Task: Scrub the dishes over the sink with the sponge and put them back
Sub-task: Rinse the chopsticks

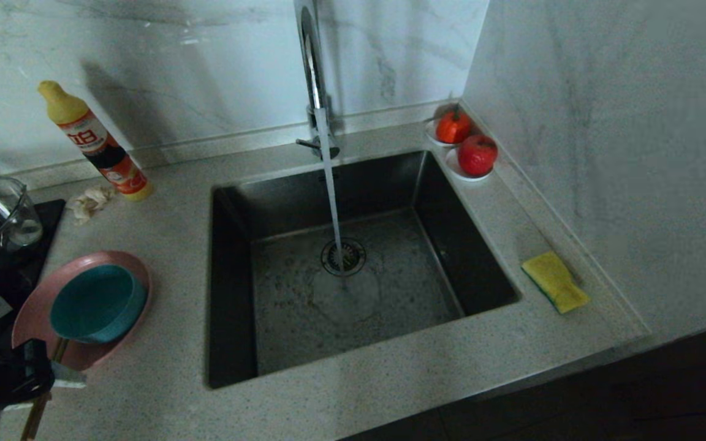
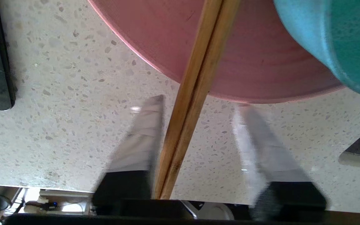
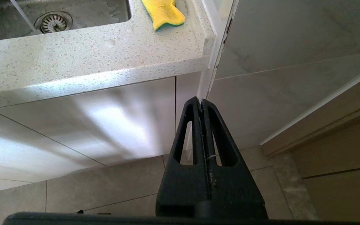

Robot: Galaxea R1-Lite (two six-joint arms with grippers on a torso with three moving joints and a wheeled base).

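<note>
Pink plate point(image 1: 34, 306): one; teal bowl point(image 1: 97, 303): one; sponge point(image 1: 554, 282): one.

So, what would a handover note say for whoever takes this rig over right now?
Left pincer: fingers apart, astride a pair of wooden chopsticks at the near edge of the wide round pink plate; no grip visible yet.
Right pincer: shut, empty, parked just past the front edge of the speckled stone counter.
Small round teal bowl sits on the plate, left of the square dark steel sink; tap running.
Yellow rectangular sponge lies right of the sink.
Done: nothing scrubbed. Left: everything.
</note>
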